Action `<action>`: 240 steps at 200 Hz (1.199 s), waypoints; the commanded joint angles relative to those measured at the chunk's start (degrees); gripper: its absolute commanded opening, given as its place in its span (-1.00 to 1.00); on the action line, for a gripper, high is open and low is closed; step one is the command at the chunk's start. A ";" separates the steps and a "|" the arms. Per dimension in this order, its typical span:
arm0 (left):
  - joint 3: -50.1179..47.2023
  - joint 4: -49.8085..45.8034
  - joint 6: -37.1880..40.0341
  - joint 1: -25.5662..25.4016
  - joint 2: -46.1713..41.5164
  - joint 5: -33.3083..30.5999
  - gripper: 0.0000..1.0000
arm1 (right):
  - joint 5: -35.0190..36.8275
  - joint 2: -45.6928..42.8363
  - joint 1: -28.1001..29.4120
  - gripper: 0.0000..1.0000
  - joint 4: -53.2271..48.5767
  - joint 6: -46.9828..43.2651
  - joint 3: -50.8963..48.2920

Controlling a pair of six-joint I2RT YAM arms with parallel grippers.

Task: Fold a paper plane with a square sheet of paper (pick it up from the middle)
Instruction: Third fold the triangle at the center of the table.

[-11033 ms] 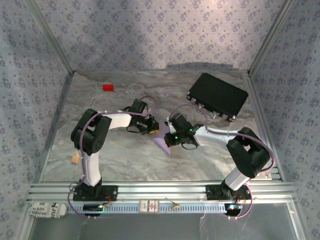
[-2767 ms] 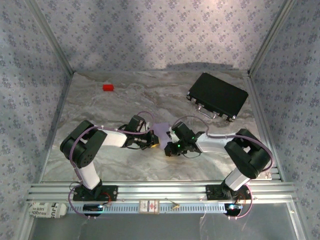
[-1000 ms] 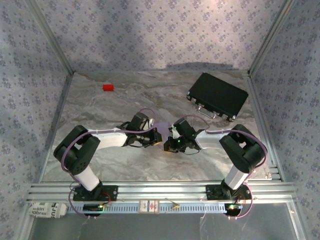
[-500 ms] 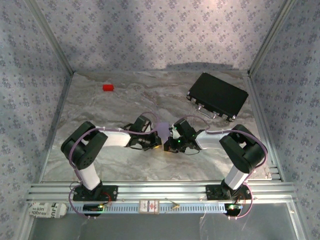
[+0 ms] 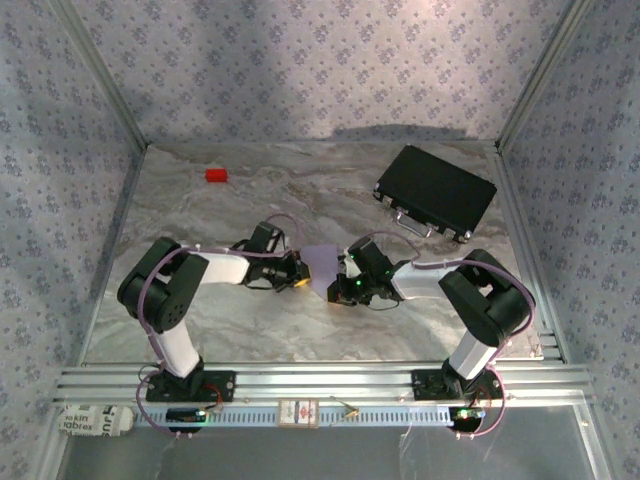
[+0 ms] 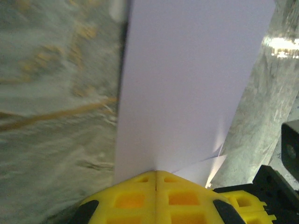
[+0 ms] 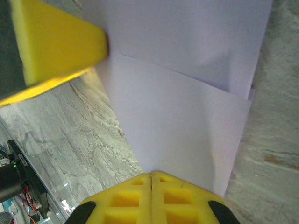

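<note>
Though folded, sheet (image 5: 322, 260) against both grippers (image 6: 155, 175) (image 7: 151, 176).

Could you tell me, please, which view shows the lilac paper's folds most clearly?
The right wrist view: the paper spreads out there, one layer's edge crossing another, pressed under the right pincer. The left wrist view shows a plain panel under the left pincer; the top view, a lilac patch.
</note>
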 commanded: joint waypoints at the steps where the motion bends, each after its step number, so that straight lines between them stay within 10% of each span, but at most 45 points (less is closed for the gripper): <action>1: -1.68 -4.48 2.34 2.61 0.51 -4.34 -0.95 | 4.12 2.05 0.16 -1.00 -7.26 0.52 -2.54; 132: 0.36 -6.45 2.28 0.85 -10.33 -4.99 -0.87 | 3.57 2.09 0.16 -1.00 -7.43 0.09 -1.22; 240: 1.08 -4.70 2.41 -3.93 0.45 -4.25 -0.93 | 2.77 -1.50 0.46 -1.00 -7.47 -0.24 1.66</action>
